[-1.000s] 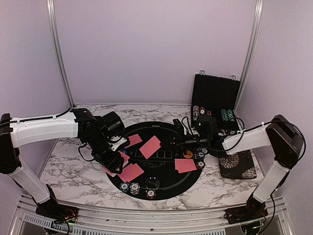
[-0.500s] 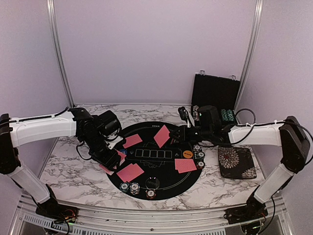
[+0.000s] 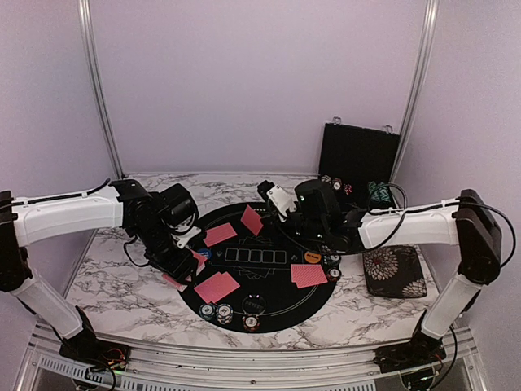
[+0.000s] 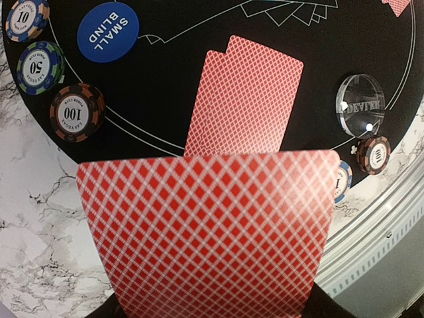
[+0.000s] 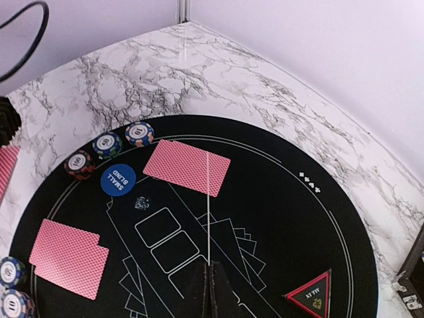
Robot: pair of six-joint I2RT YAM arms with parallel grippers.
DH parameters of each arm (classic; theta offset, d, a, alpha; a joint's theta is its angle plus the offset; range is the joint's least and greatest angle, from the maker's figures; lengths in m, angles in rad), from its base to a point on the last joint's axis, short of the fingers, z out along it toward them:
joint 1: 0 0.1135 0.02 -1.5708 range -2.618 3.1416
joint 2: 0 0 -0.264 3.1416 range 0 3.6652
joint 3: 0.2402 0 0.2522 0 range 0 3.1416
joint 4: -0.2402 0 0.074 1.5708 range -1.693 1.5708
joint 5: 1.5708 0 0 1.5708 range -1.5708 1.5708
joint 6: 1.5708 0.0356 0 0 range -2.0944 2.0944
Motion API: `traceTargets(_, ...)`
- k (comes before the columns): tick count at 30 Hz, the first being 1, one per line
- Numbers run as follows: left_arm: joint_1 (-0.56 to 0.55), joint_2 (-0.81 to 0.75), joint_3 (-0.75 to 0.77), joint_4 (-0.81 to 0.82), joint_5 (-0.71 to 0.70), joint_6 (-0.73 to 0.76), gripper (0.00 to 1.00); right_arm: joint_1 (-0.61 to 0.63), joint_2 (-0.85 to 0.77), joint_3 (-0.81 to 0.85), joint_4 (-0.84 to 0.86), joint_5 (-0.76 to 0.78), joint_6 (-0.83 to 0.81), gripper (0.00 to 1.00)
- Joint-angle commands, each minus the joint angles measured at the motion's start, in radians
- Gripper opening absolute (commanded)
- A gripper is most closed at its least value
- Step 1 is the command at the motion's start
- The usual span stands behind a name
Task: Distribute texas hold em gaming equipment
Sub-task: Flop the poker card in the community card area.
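The right tool (image 5: pixel 209 285) is nipped together on just the edge of one red-backed playing card (image 3: pixel 252 220), held upright over the far side of the round black poker mat (image 5: pixel 285 218), so the card may twist or land face-up on release. The left tool (image 3: pixel 174 262) is clamped across a red lattice-backed card (image 4: pixel 205 232) above the mat's left rim. These cards look thin and slick, and one could slip loose.

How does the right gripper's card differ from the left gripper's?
The right card, pinched in the right gripper, shows its wrist camera only a thin edge; the left card, in the left gripper, shows its camera a broad red back. The right card hangs tilted over the mat's far side, the left card at its left edge. Both are red-backed.
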Motion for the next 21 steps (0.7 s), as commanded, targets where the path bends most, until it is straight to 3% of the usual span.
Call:
traceTargets(1,0.007,-0.041,-0.01,-0.009,0.005,-0.013,0.51,0.04,0.062,0.031,0.068,0.124,-0.19,0.0)
traceTargets(7,0.008,-0.046,-0.012,-0.013,0.003,-0.014,0.51,0.1,0.141,0.062,0.109,0.195,-0.328,0.0)
traceTargets(21,0.012,-0.05,-0.012,-0.019,0.004,-0.014,0.51,0.196,0.274,0.084,0.212,0.251,-0.472,0.0)
